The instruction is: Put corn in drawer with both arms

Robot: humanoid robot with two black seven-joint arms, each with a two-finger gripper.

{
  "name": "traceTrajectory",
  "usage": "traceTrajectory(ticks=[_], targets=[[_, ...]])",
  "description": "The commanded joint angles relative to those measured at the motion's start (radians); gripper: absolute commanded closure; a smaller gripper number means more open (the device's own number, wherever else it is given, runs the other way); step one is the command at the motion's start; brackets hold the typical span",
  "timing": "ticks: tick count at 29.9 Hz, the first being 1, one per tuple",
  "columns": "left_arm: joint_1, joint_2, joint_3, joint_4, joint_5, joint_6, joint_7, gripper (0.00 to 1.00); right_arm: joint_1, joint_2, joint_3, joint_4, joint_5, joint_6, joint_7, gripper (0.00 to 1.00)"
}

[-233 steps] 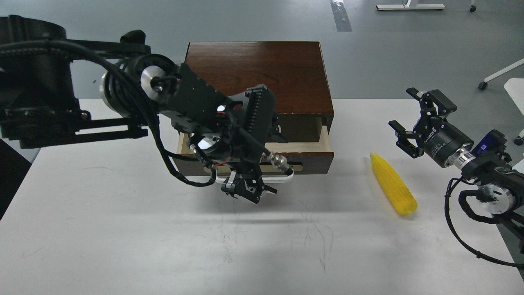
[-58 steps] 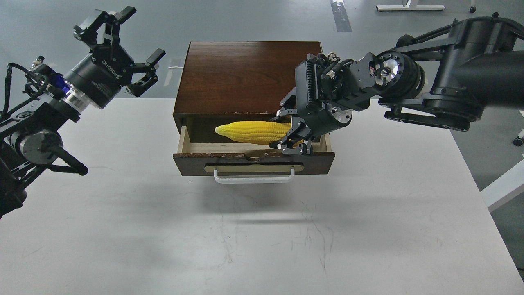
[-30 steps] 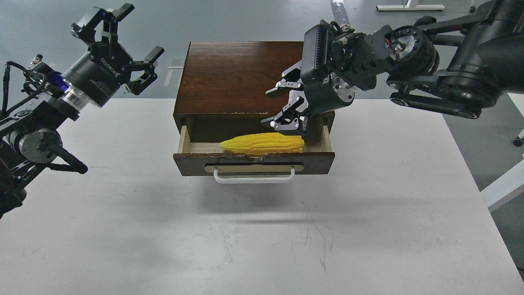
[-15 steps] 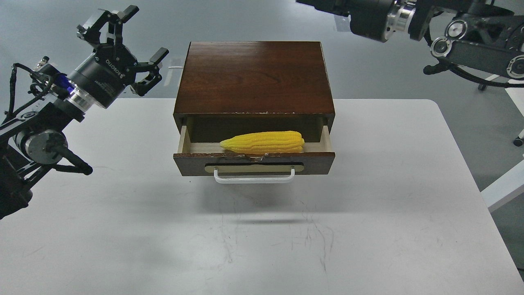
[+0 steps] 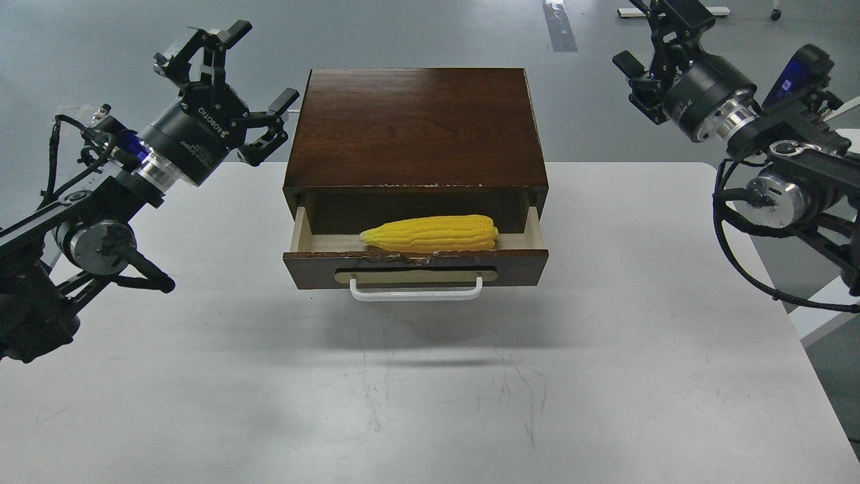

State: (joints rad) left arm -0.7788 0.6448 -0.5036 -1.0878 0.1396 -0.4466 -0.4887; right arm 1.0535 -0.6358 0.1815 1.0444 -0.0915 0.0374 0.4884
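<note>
The yellow corn (image 5: 430,233) lies on its side inside the open drawer (image 5: 414,266), tip to the left. The drawer is pulled out of the dark brown wooden box (image 5: 416,128) and shows its pale walls, brass plate and white bar handle (image 5: 415,293). My left gripper (image 5: 232,81) is open and empty, raised left of the box's back corner. My right gripper (image 5: 655,37) is open and empty, raised high to the right of the box, partly cut by the top edge.
The box stands at the back middle of the white table (image 5: 430,376). The table's right edge (image 5: 772,296) lies under my right arm. A white furniture leg (image 5: 823,306) and grey floor lie beyond it.
My right gripper let go of the corn, which settled in the drawer, then lifted away and swung to the upper right. My left gripper moved up and left, away from the box.
</note>
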Motion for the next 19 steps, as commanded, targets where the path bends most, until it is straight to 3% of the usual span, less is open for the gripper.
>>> traceTrajectory(ticks=[1, 10, 19], targets=[[0.003, -0.001, 0.000, 0.000, 0.000, 0.000, 0.000, 0.02, -0.113, 0.036, 0.091, -0.049, 0.050, 0.039, 0.000, 0.01], [0.035, -0.022, -0.012, 0.002, 0.000, -0.014, 0.000, 0.02, -0.257, 0.096, 0.174, -0.076, 0.050, 0.059, 0.000, 0.00], [0.053, -0.028, -0.023, 0.002, 0.001, -0.026, 0.000, 0.02, -0.274, 0.120, 0.174, -0.073, 0.049, 0.061, 0.000, 0.00]])
